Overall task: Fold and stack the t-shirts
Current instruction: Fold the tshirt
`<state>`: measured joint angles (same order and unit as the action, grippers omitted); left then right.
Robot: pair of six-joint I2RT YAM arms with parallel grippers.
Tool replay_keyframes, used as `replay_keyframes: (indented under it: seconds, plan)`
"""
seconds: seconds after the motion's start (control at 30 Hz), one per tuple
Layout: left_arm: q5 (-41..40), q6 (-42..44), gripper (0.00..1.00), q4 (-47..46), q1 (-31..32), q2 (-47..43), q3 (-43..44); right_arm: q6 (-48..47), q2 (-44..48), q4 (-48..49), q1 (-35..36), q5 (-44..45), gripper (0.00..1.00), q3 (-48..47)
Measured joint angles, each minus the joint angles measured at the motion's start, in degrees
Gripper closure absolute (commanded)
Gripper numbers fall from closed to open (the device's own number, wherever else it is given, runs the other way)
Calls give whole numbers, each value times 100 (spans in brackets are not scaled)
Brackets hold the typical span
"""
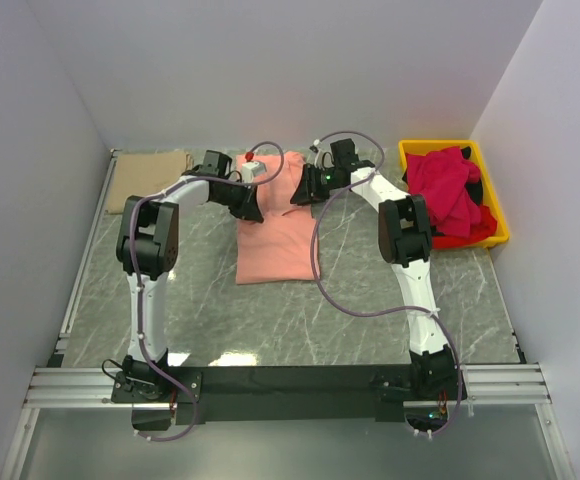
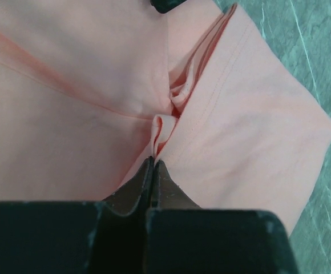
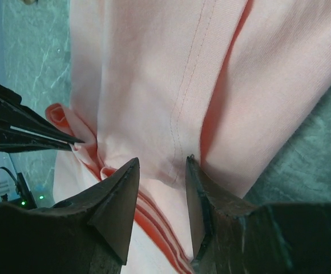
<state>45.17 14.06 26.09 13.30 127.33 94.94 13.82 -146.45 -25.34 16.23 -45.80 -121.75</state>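
On the bench (image 1: 350,300), my left hand (image 2: 154,162) pinched a fold of the soft pink t-shirt (image 1: 270,250), my right hand (image 3: 161,162) open beside it.

1 pink t-shirt (image 1: 275,250), 1 tan t-shirt (image 1: 148,180), 1 yellow bin (image 1: 499,214).

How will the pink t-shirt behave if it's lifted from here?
Probably floppy: the pink t-shirt bunches into soft folds where the left hand pinches it. Likely light, since its layers look thin. Unpinched parts would probably sag.
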Motion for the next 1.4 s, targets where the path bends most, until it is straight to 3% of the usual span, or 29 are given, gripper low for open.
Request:
replay_keyframes:
  seconds: [0.2, 0.23, 0.27, 0.43, 0.67, 0.9, 1.0, 1.1, 1.17, 1.27, 1.4]
  plan:
    - [-4, 26, 97, 15, -120, -87, -74, 0, 0, 2, 0, -20, 53, 0]
    - [-7, 28, 91, 20, -133, -85, -74, -2, 0, 4, 0, -31, 53, 0]
    - [-9, 42, 78, 35, -140, -85, -74, -2, 0, 4, 0, -37, 53, 0]
    - [-42, 79, 53, 160, -155, -85, 9, -52, 2, 2, 0, -109, 51, 0]
    - [-17, -4, 52, 15, -225, -289, -120, -695, 417, -468, 0, -170, 52, 227]
    - [-20, -142, 49, -275, -564, -1777, -1246, -2149, 2365, -1250, 9, -52, 56, 1526]
    - [-4, 129, 45, -280, -581, -2396, -1751, -2983, 2957, -1683, 92, 50, 50, 1856]
    - [-28, 739, 26, -297, -546, -3008, -2581, -3803, 3576, -1665, 308, 382, 46, 2876]
    - [-68, 1226, 22, -352, -533, -3488, -3292, -4234, 3976, -1591, 461, 645, 45, 3735]
    - [-153, 1934, 24, -490, -503, -4232, -4271, -4857, 4612, -1287, 713, 1016, 45, 5027]
    - [-345, 2640, 28, -870, -282, -4795, -4975, -5493, 5239, -570, 1032, 1375, 46, 6035]
